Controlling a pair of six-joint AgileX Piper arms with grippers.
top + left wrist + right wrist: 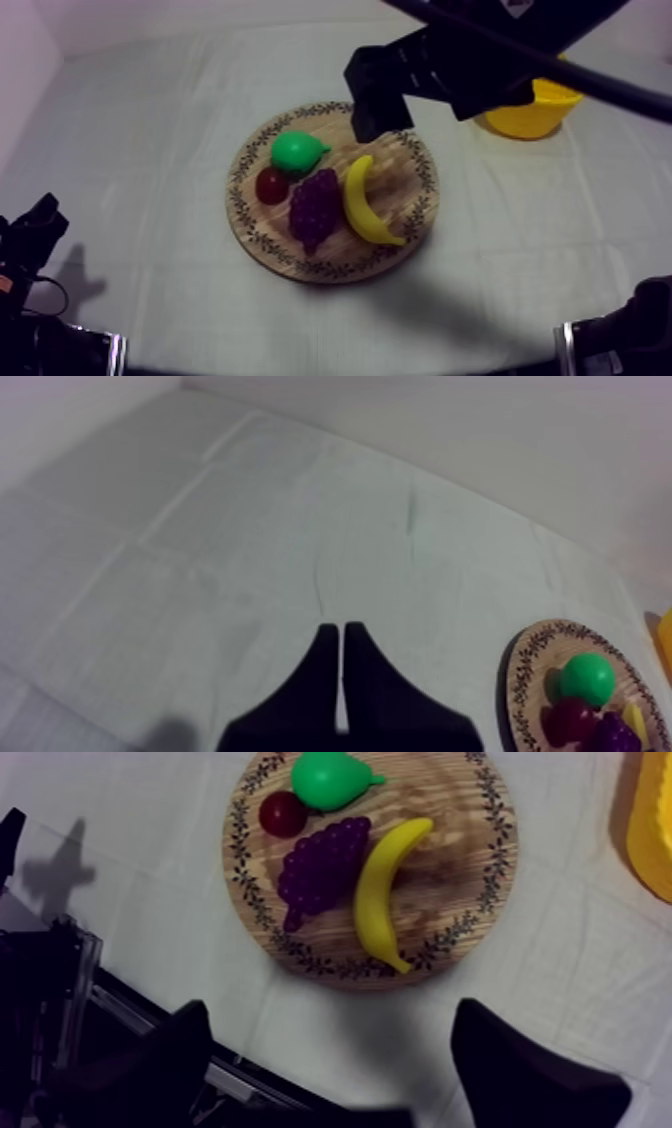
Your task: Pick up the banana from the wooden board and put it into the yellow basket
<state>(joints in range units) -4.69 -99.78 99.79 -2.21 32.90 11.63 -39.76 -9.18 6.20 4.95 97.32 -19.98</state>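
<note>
Over the board: jaws spread, banana not yet lifted

Between the two black fingers of the right gripper (340,1052) there is nothing; they stand wide apart. The top view puts this gripper above the far edge of the round wooden board with a patterned rim (405,165).

- The curved yellow toy banana (380,892) lies flat on the board, untouched, on the side toward the basket and just beside the bunch of purple grapes (320,867).
- A green pear (330,777) and a small red fruit (283,812) sit beyond the grapes.
- The yellow basket (535,112) stands on the grey-white cloth (150,120), apart from the board and partly hidden by the arm.
- The left gripper (342,696) has its fingers pressed together on nothing, over bare cloth away from the board.

Judgement: no step of the task is complete. Descent, grasp, lift, carry and release all remain.
</note>
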